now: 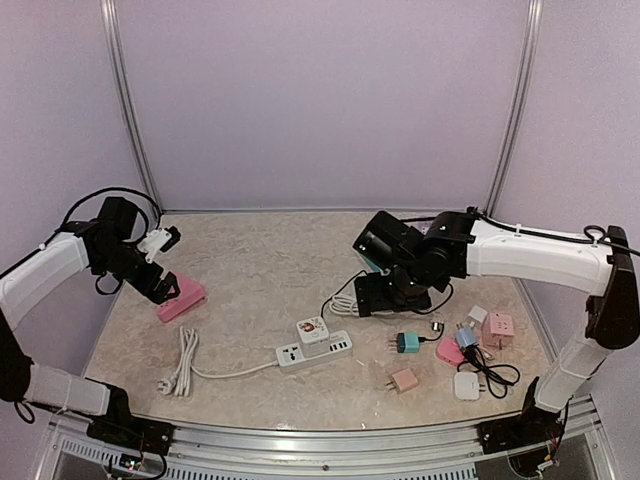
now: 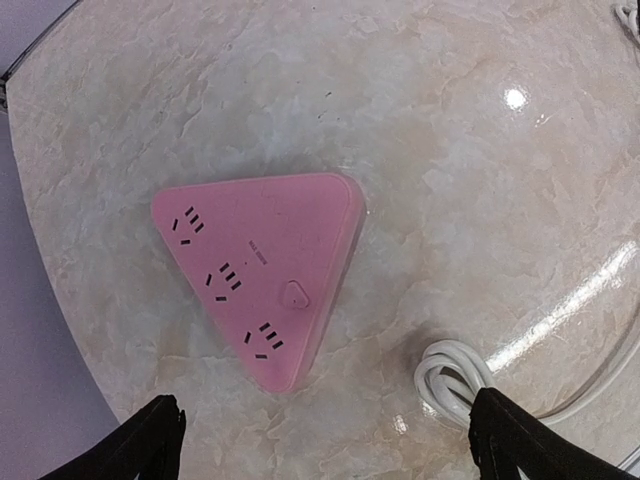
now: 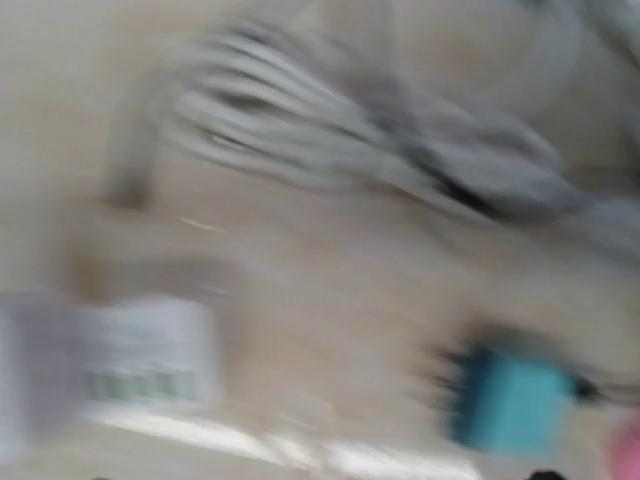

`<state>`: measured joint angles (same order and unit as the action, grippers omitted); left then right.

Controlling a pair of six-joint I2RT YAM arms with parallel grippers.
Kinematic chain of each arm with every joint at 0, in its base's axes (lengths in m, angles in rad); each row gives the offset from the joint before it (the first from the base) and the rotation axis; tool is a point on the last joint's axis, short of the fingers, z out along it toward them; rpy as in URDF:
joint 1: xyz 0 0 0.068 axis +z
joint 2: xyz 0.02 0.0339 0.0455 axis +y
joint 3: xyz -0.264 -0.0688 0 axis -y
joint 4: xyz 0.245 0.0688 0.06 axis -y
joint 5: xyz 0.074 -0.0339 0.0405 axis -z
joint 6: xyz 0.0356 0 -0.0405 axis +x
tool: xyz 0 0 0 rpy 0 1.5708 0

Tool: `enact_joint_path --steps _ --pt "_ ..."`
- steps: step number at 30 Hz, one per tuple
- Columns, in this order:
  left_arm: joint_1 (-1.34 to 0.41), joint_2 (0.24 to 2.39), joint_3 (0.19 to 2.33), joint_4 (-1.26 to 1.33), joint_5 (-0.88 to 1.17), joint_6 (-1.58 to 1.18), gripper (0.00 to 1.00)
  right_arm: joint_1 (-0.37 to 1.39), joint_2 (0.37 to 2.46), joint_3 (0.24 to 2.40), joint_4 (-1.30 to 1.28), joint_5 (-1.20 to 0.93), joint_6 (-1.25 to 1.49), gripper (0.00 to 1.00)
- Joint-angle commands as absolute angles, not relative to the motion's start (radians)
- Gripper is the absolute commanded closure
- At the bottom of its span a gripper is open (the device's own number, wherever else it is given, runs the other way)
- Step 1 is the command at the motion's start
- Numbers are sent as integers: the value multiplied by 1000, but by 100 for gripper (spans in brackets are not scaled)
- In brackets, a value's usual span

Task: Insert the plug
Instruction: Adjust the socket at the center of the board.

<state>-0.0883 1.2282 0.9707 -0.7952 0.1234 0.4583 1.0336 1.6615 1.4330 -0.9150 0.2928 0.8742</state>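
My left hand (image 2: 335, 445) hangs spread wide over the pink triangular power strip (image 2: 262, 275). This strip lies close to the left edge of the marble-patterned bench (image 2: 480, 180). Between my two hands a broad stretch of bench surface is open.

My right hand (image 1: 372, 296) is well above a bundle of white cable (image 1: 345, 303). Its own camera gives only blur, but the hand is spread.

The teal plug (image 1: 407, 342) lies free on the bench, right of the long white power strip (image 1: 313, 354) and apart from it. A white cube adapter (image 1: 313, 330) stands at that strip; on it or just behind it, I cannot tell.

I count two power strips, three socket groups on the pink one, two coiled white cords (image 1: 183, 365), and about six more small adapters (image 1: 467, 386) near the right edge, partly overlapping.
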Motion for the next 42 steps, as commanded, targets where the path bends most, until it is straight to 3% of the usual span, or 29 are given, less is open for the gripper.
enact_joint_path --steps 1,6,11,20,31,34,42 --pt "-74 1205 981 -796 136 463 2 980 1593 1187 -990 195 1009 12" --pt "-72 1208 982 -792 151 452 2 978 1535 1026 -908 109 1052 15" --pt "-72 1208 980 -788 149 450 2 953 1517 999 -880 91 1073 13" --pt "-72 1192 959 -775 143 452 2 927 1375 827 -627 83 1381 17" --pt "-83 1201 923 -809 224 492 3 888 1301 767 -664 140 1385 17" --pt "-175 1201 878 -854 238 553 5 877 1318 802 -685 153 1340 17" --pt "-645 1198 693 -792 55 673 6 843 1391 901 -737 176 1208 17"
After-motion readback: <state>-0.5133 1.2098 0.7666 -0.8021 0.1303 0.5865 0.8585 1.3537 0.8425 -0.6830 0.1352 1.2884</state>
